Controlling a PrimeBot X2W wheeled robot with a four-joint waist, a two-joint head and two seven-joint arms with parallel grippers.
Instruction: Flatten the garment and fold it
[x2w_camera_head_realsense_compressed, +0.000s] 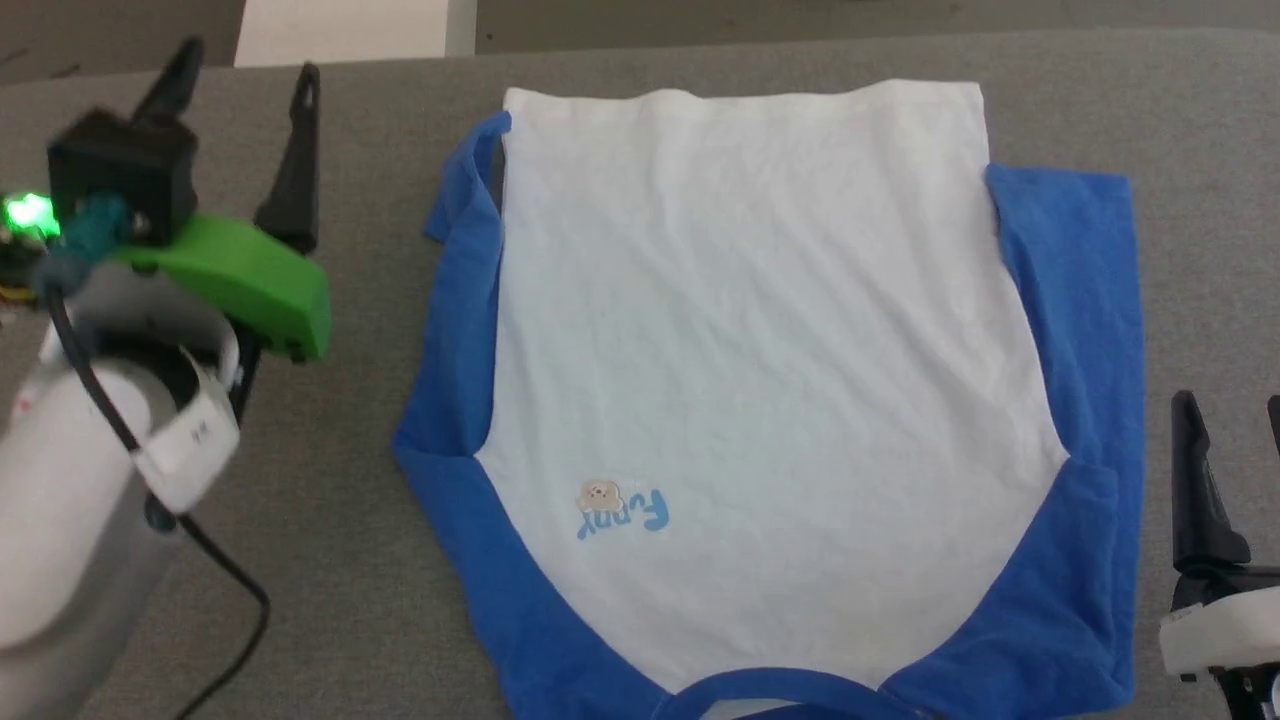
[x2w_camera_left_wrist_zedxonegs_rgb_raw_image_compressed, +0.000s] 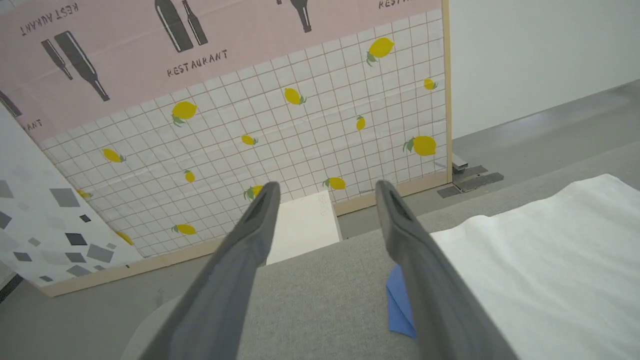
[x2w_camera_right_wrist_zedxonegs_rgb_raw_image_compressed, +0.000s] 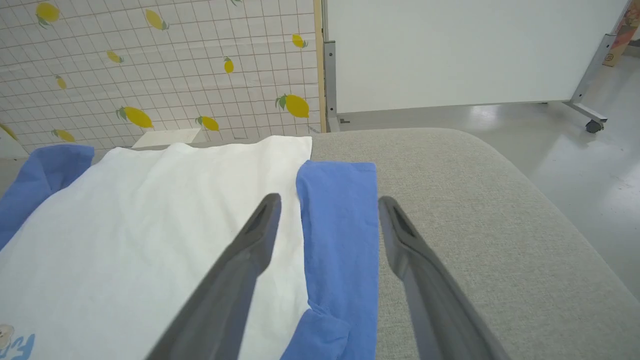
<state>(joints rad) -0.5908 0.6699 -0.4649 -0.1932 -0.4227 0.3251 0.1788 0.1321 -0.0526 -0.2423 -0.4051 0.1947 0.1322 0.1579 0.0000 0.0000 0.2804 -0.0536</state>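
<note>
Looking down at the grey padded table (x2w_camera_head_realsense_compressed: 350, 500), I see the shirt (x2w_camera_head_realsense_compressed: 760, 380) lying flat on it, chest side up, its collar (x2w_camera_head_realsense_compressed: 770, 685) at the near edge of my head view and its straight hem at the far end. The white body is lightly creased. Both blue sleeves are tucked in alongside it: the left sleeve (x2w_camera_head_realsense_compressed: 455, 330) runs as a narrow strip down one side, and the right sleeve (x2w_camera_head_realsense_compressed: 1080, 330) lies as a broader band down the other. A small cartoon emblem (x2w_camera_head_realsense_compressed: 620, 508) with blue lettering sits on the chest, on my left side. My left gripper (x2w_camera_head_realsense_compressed: 245, 65) is off the cloth, over bare table beside the far end of the left sleeve, its two dark fingers spread apart with nothing between them. From its wrist camera, one finger crosses in front of a corner of blue fabric, and I cannot tell whether it touches. My right gripper (x2w_camera_head_realsense_compressed: 1230, 405) is at the lower right, just beside the right sleeve and clear of it in the head view, its fingers likewise parted and empty. Beyond the table stand a lemon-patterned wall panel (x2w_camera_left_wrist_zedxonegs_rgb_raw_image_compressed: 300, 125) and a plain white board (x2w_camera_right_wrist_zedxonegs_rgb_raw_image_compressed: 450, 50).
</note>
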